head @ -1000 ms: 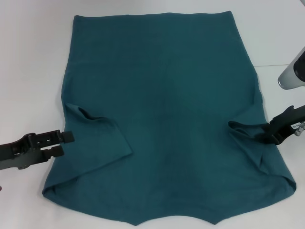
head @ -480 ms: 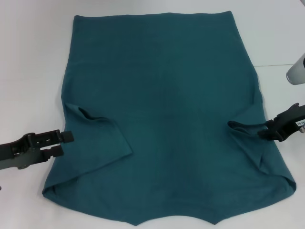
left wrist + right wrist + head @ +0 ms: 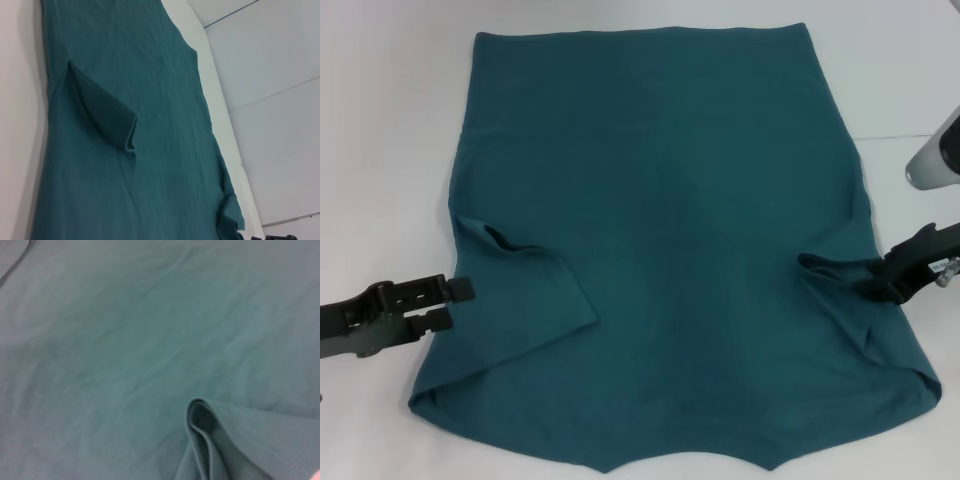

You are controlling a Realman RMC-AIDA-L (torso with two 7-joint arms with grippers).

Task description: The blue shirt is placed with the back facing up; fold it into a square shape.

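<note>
The blue shirt (image 3: 660, 200) lies flat on the white table, plain side up, hem at the far end. Its left sleeve (image 3: 535, 285) is folded in onto the body, and so is the right sleeve (image 3: 835, 275). My left gripper (image 3: 452, 303) is open and empty, just off the shirt's left edge beside the folded sleeve. My right gripper (image 3: 882, 276) is at the shirt's right edge, its tip against the right sleeve's fold. The left wrist view shows the shirt (image 3: 125, 75) and left sleeve (image 3: 102, 112). The right wrist view shows the right sleeve's fold (image 3: 235, 440) close up.
The white table (image 3: 380, 150) surrounds the shirt on the left, right and far sides. A thin seam line (image 3: 895, 137) runs across the table at the right. My right arm's white link (image 3: 938, 155) hangs above the table's right side.
The right gripper drew back a little to the right half a second ago and is back at the sleeve fold now. The shirt and the left gripper have not moved.
</note>
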